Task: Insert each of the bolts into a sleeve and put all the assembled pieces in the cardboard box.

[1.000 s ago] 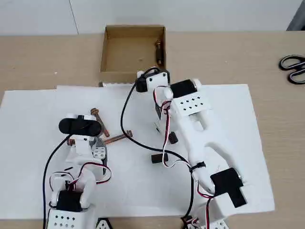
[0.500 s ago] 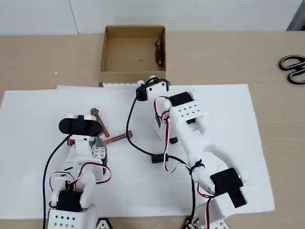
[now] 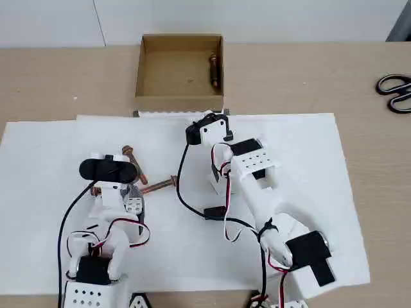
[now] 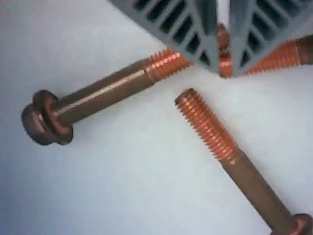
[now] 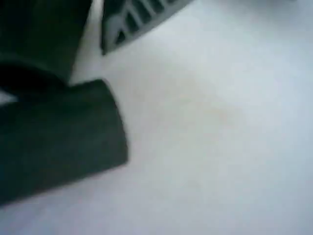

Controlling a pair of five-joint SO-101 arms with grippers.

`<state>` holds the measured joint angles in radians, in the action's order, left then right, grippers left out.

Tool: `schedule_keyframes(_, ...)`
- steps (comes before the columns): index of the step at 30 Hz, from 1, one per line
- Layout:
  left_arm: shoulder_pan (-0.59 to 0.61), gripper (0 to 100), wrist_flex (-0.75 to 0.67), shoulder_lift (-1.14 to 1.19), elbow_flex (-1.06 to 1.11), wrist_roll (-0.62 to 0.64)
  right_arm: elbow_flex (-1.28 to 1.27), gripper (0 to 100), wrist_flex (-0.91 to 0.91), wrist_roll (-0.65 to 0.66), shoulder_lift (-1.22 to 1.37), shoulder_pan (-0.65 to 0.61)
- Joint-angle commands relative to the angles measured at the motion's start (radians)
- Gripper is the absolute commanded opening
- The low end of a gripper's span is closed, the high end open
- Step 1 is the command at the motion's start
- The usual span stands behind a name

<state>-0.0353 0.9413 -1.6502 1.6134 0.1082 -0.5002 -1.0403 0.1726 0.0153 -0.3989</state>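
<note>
Bolts lie fanned out around the left gripper (image 4: 223, 71), whose grey ribbed fingers (image 4: 186, 29) stand pressed almost together. They pinch nothing; a strip of copper thread beneath them shows through part of the narrow slit between them. That thread seems to belong to the third bolt (image 4: 283, 55), whose threaded end runs out from one side of the jaws.

On the other side of the jaws, the first bolt (image 4: 98, 95) has its threaded tip tucked under one finger, and its flanged head points away from them. The second bolt (image 4: 234, 156) lies just in front of the fingertips. It is apart from them, with its threaded end nearest the jaws and its shaft slanting away.

All three rest on the white paper (image 3: 51, 147) spread over the table (image 3: 64, 77).

The right gripper (image 5: 128, 22) hangs low over the same paper. Whether it is spread or pressed together cannot be told. A dark sleeve (image 5: 58, 139) lies on its side just beside it.

In the high view a black sleeve (image 3: 215, 213) lies on the paper by the right arm (image 3: 257, 183), between the two grippers. Whether it is the same one cannot be told.

The cardboard box (image 3: 138, 70) stands beyond the paper's far edge, nearer the right gripper than the left jaws. One assembled piece (image 3: 214, 69) lies inside it against one wall. Scissors (image 3: 395, 90) lie on the bare table, well apart from both grippers.
</note>
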Motion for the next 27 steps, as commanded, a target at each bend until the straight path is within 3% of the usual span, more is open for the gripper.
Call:
schedule_keyframes(1, 0.003, 1, -0.026, -0.008, -0.004, -0.003, -0.006, 5.4, 0.045, 0.034, -0.001, 0.005)
schedule_keyframes(9, 0.003, 1, -0.026, -0.008, -0.004, -0.003, 0.058, 0.3, -0.039, 0.034, -0.036, 0.005)
schedule_keyframes(21, 0.003, 1, -0.026, -0.008, -0.004, -0.006, 0.612, 0.3, -0.524, 0.034, -0.131, 0.012)
schedule_keyframes(27, -0.006, 1, -0.026, -0.008, -0.004, -0.011, 0.79, 0.3, -0.656, 0.034, -0.14, 0.038)
